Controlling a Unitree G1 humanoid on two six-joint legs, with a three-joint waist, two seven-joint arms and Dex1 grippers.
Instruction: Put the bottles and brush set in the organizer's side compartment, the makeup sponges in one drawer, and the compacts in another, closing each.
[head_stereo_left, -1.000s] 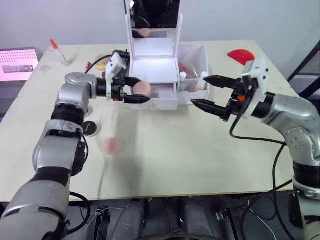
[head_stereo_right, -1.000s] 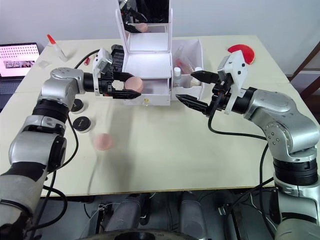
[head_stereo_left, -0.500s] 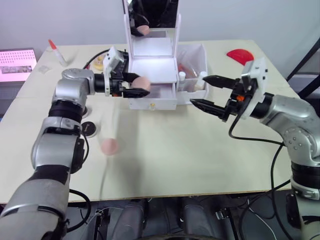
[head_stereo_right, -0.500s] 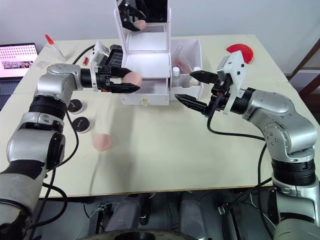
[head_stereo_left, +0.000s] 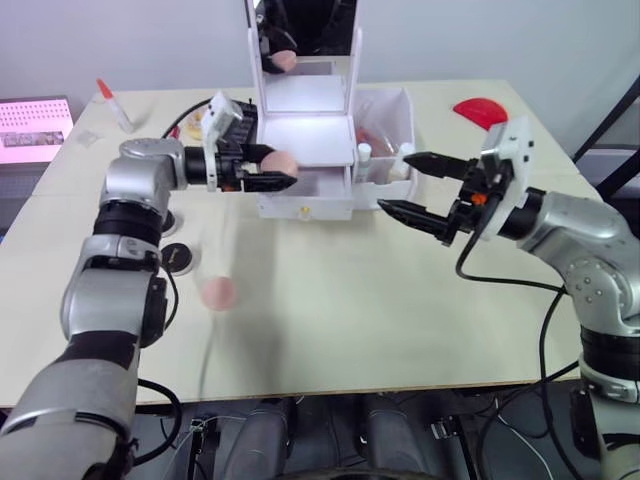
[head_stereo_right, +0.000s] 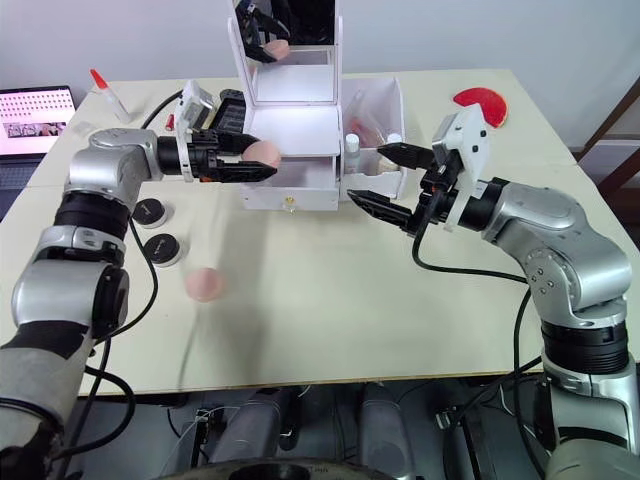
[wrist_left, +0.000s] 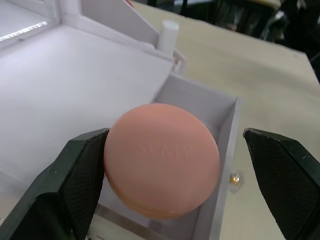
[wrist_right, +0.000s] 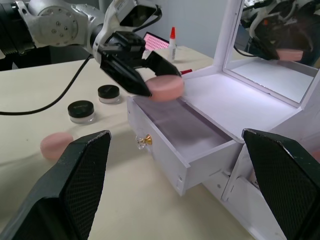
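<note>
The white organizer (head_stereo_left: 305, 140) stands at the table's back with its mirror upright and its upper drawer (head_stereo_right: 295, 183) pulled open. My left gripper (head_stereo_left: 285, 172) hovers over that drawer, open. One pink makeup sponge (wrist_left: 162, 159) rests against one of its fingers (wrist_left: 82, 185), with a gap to the other. A second sponge (head_stereo_right: 203, 284) lies on the table at the left front. Two black compacts (head_stereo_right: 163, 248) (head_stereo_right: 151, 212) sit beside my left arm. White-capped bottles (head_stereo_right: 351, 143) stand in the side compartment (head_stereo_right: 388, 100). My right gripper (head_stereo_right: 368, 172) is open and empty in front of that compartment.
A white tube with a red tip (head_stereo_left: 117, 105) stands at the back left, near a pink-lit screen (head_stereo_left: 35, 125) off the table's edge. A yellowish roll (head_stereo_left: 205, 125) sits behind my left gripper. A red object (head_stereo_left: 480, 110) is at the back right. Cables trail from both arms.
My left gripper has risen a little and drawn slightly left with the pink sponge, staying above the open drawer. The right gripper has barely shifted.
</note>
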